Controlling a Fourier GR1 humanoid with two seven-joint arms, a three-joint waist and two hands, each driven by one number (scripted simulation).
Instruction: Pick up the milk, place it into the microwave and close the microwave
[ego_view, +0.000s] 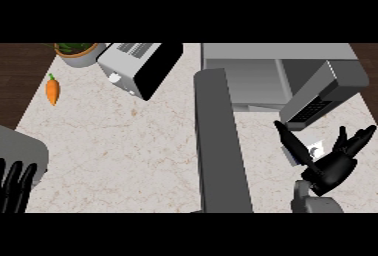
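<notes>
Left robot hand (15, 186) rests at lower left edge, fingers straight up, relaxed. Right robot hand (332, 167) at lower right, fingers and thumb spread around the milk (313, 150), which stands on the surface (125, 150) just in front of the microwave (258, 75); contact unclear. Microwave door (220, 145) hangs open, running down the middle. Farther back: toaster (139, 67), carrot (52, 90) at left, potted plant (77, 51) in the far corner.
</notes>
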